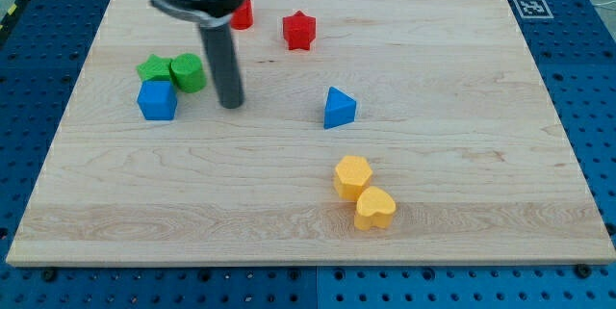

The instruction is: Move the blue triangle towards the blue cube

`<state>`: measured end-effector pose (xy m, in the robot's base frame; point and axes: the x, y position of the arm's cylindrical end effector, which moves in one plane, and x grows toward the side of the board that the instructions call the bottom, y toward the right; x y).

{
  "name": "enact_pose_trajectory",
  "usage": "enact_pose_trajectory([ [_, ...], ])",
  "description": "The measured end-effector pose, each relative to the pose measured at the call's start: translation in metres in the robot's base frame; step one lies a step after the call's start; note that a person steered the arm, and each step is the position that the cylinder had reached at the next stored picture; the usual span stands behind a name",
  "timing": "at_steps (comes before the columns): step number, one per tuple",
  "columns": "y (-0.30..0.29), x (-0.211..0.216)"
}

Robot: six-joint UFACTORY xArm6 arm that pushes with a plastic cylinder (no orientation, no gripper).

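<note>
The blue triangle (339, 108) lies near the middle of the wooden board. The blue cube (157, 100) sits at the view's left, touching a green star (153, 67) above it. My tip (231, 105) stands on the board between them, just right of the blue cube and a green cylinder (189, 73), and well left of the blue triangle. It touches no block.
A red star (299, 30) lies near the view's top. A red block (242, 12) shows partly behind the arm. Two yellow blocks (353, 176) (374, 209) touch each other toward the view's bottom. The board (462, 155) rests on a blue perforated table.
</note>
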<state>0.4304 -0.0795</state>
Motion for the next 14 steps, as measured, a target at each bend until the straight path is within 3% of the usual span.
enact_pose_trajectory([
  [2,0.086,0.061],
  [4,0.177,0.046],
  [5,0.157,0.014],
  [6,0.128,0.012],
  [9,0.110,0.043],
  [14,-0.019,0.053],
])
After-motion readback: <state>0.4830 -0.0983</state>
